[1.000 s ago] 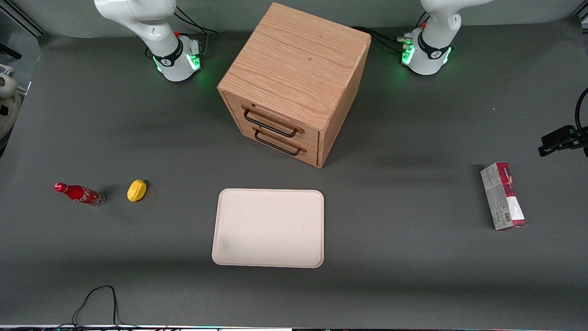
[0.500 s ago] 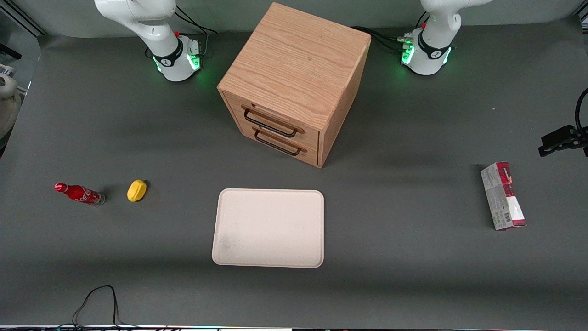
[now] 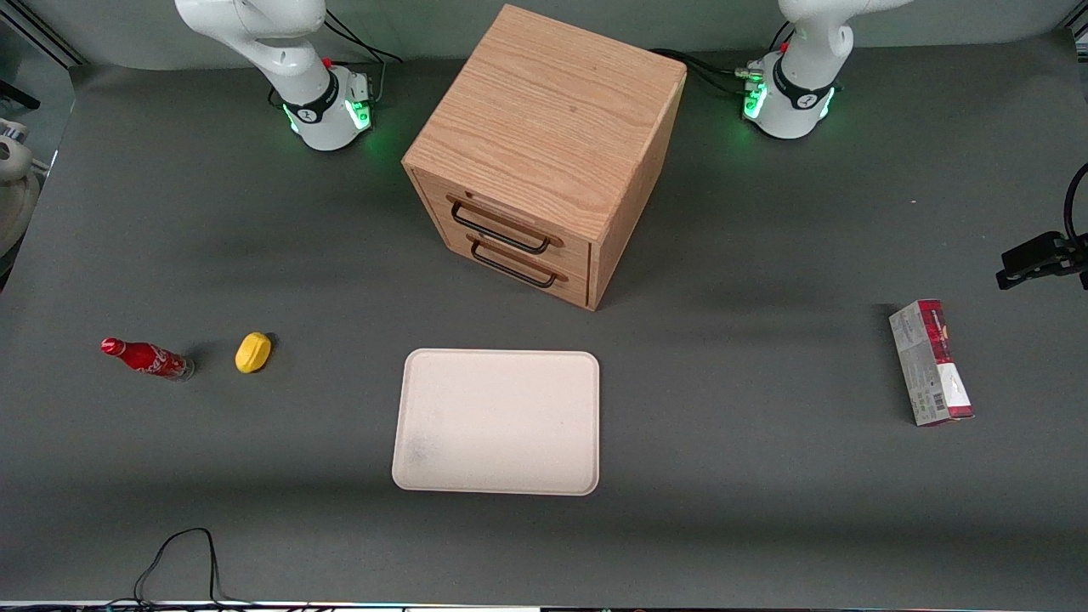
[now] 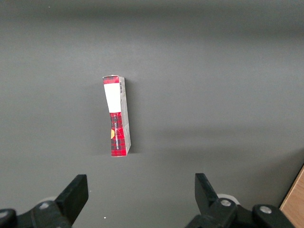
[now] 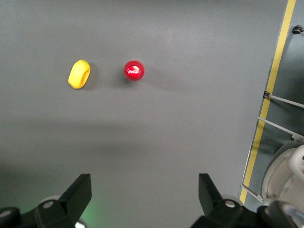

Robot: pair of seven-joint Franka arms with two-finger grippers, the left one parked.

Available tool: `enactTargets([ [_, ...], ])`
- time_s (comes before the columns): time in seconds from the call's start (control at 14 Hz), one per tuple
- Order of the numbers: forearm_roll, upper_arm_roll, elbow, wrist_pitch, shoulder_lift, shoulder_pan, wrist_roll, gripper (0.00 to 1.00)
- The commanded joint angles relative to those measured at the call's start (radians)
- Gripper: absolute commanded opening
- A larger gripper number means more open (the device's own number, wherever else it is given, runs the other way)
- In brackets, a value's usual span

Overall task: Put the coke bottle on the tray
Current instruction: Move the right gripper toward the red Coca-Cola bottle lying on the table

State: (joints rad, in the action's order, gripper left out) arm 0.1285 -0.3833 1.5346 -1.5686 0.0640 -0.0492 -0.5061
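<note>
While the claw [image 5: 145,194] hangs high with fingers wide apart, it should drop straight over the upright coke bottle [image 5: 134,70], clear of the lemon [image 5: 79,74] beside it, before heading for the tray [image 3: 497,422].

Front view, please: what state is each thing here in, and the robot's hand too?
coke bottle: standing upright, capped, not held.
tray: lying flat, nothing on it.
hand: open, holding nothing, high above the coke bottle.
upper drawer: shut.
lower drawer: shut.
carton: lying down, closed.
yellow lump: resting beside the coke bottle, not touching it.
</note>
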Motion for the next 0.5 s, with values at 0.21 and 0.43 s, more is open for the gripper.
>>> enactTargets([
  [0.21,-0.096,-0.02,0.186,-0.236,0.016,0.002,-0.009,1.0],
  [0.43,-0.193,-0.005,0.165,-0.352,0.144,0.005,-0.009,1.0],
])
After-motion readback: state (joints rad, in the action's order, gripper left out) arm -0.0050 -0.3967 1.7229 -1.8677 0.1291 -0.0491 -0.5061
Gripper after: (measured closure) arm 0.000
